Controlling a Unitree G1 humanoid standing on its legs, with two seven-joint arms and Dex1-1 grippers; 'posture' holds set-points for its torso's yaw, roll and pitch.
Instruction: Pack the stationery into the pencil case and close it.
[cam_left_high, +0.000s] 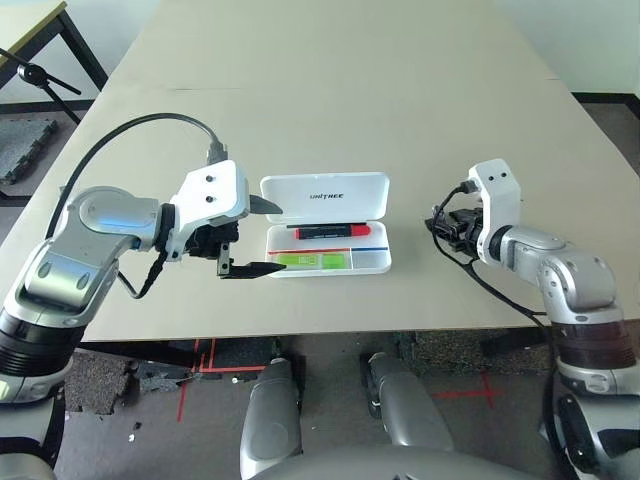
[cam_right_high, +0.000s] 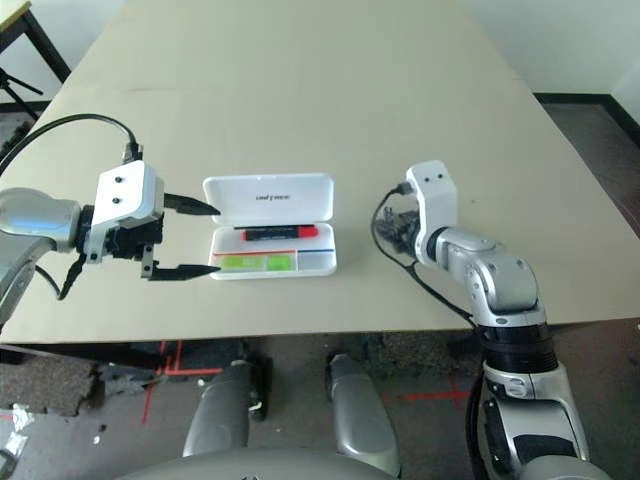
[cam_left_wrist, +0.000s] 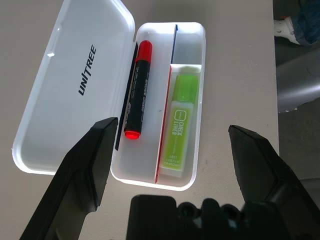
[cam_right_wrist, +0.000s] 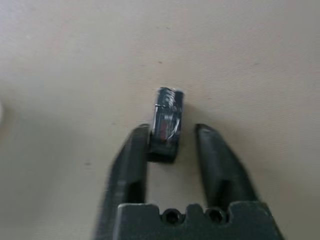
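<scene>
The white pencil case (cam_left_high: 325, 195) lies open at the table's middle, its lid folded back. A red-and-black marker (cam_left_high: 330, 231) fills its far compartment and a lime-green tube (cam_left_high: 313, 260) lies in the near one. My left gripper (cam_left_high: 280, 240) hovers open at the case's left end, its fingers spread wider than the tray (cam_left_wrist: 197, 65). To the right of the case, my right gripper (cam_right_wrist: 172, 129) is drawn in on a small black block in shiny wrap lying on the table, one finger (cam_right_wrist: 135, 150) against it.
The beige table (cam_left_high: 350, 90) stretches far behind the case. A dark stand with a black frame (cam_left_high: 40, 70) sits on the floor off the far left corner. Red tape marks (cam_left_high: 195, 385) line the floor below the front edge.
</scene>
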